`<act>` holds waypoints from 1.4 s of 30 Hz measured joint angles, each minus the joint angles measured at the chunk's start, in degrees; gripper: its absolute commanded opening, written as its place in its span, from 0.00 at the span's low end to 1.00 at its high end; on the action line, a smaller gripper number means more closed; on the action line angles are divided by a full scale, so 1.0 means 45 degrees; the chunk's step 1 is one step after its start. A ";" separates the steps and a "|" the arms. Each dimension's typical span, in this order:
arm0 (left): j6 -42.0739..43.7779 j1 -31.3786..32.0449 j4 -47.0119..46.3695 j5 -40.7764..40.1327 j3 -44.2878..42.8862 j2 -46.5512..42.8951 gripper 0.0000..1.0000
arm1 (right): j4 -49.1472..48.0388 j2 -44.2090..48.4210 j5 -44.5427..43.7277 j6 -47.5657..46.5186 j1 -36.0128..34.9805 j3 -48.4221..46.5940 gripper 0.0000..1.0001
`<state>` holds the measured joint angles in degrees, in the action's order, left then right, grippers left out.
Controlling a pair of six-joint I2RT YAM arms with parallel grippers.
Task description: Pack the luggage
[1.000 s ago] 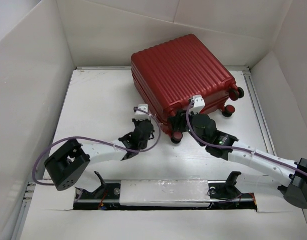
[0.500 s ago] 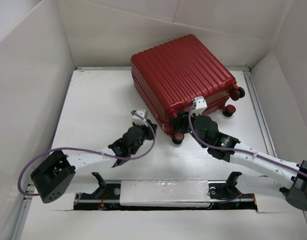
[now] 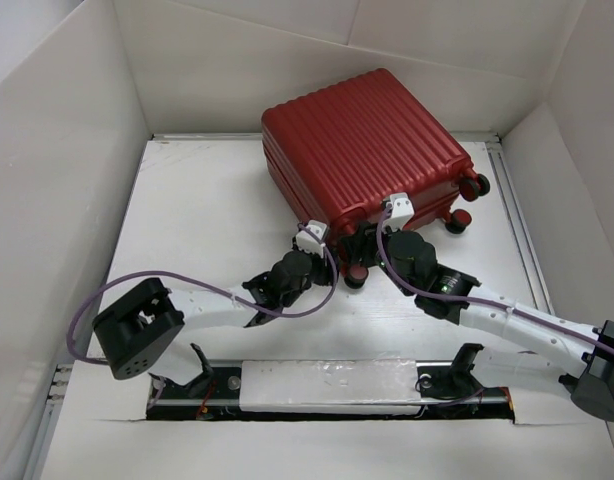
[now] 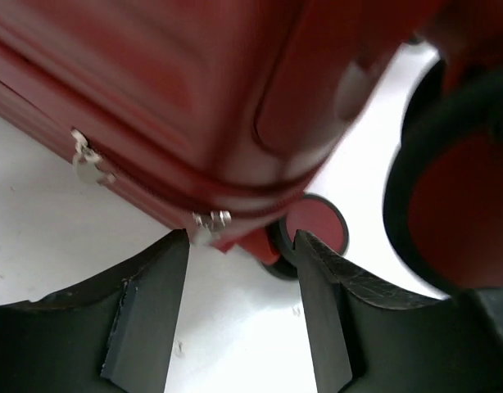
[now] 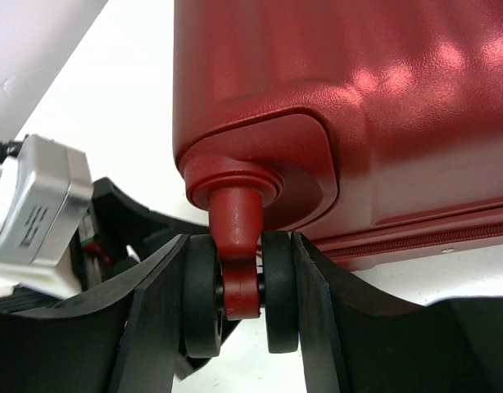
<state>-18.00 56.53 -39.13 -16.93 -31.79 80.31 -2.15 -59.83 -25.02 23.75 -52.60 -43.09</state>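
Note:
The luggage [image 3: 362, 140] is a dark red ribbed hard-shell case lying shut at the back of the table, its wheels toward me. My right gripper [image 3: 363, 248] is shut on a twin black wheel [image 5: 201, 296] at the near corner, one finger on each side of its red stem. My left gripper [image 3: 321, 256] is open just left of that corner. In the left wrist view its fingers [image 4: 153, 303] frame bare table below a silver zipper pull [image 4: 210, 219] and another wheel [image 4: 317, 231], touching neither. A second zipper pull [image 4: 88, 160] hangs further left.
White walls [image 3: 57, 170] box in the table on three sides. Two more wheels [image 3: 474, 185] stick out at the case's right end. The arms' base rail [image 3: 327, 385] runs along the near edge. The left wrist camera [image 5: 34, 205] sits close beside my right fingers.
The left gripper has gone from shut to open. It drew back from the case's left side, then swung right to the near corner beside the right gripper. The right gripper stayed clamped.

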 measured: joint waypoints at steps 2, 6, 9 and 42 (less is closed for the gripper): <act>0.0044 -0.0058 0.0039 -0.0209 -0.0277 0.0253 0.49 | 0.0000 0.0005 0.0000 0.0000 0.0000 0.0000 0.00; 0.0209 -0.0223 0.0063 -0.0233 -0.0525 0.0427 0.32 | -0.0005 0.0005 0.0015 0.0000 0.0000 0.0000 0.00; 0.0549 -0.0097 0.0301 -0.0345 -0.0651 0.0500 0.17 | -0.0010 0.0029 0.0034 -0.0005 0.0000 0.0019 0.00; -0.2195 -0.4677 0.1938 0.0593 0.0019 -0.1506 0.84 | -0.1574 -0.0369 -0.0568 0.0374 -0.0792 0.0466 0.00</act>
<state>-27.88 35.48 -30.41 -14.26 -31.70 73.54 -9.23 -61.49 -27.57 25.43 -56.16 -40.99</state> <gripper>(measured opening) 0.759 0.543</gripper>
